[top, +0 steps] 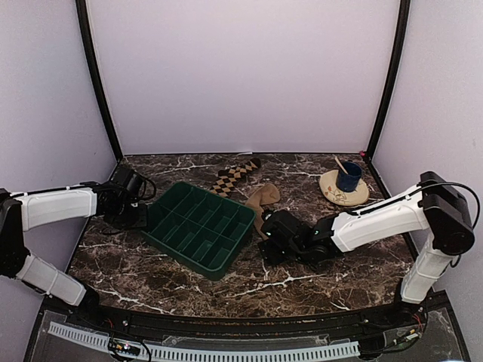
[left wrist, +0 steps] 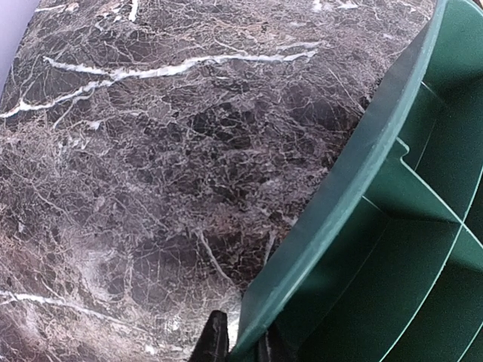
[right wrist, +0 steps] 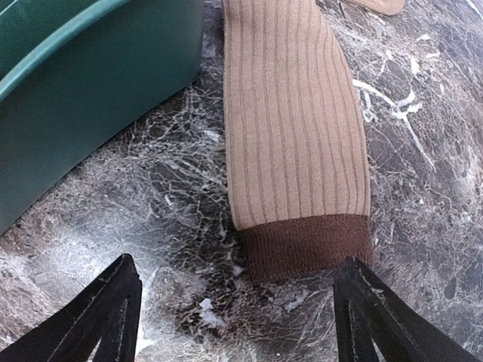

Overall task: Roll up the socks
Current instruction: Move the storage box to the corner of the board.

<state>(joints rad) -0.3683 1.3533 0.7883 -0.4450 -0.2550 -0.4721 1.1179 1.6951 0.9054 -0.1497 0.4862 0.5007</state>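
Right wrist view: right gripper [right wrist: 235, 264] gapes wide just above the table [right wrist: 423, 113], the tan sock [right wrist: 294, 136] (dark-brown end nearest) lying flat beside the tray [right wrist: 90, 83]. Checkered sock [top: 232, 177] lies behind the tray. Left gripper [left wrist: 241, 343] pinches the tray's rim.

Lab test booth, plain pale walls [top: 241, 75], black posts [top: 100, 83], marble-patterned tabletop [top: 151, 279]
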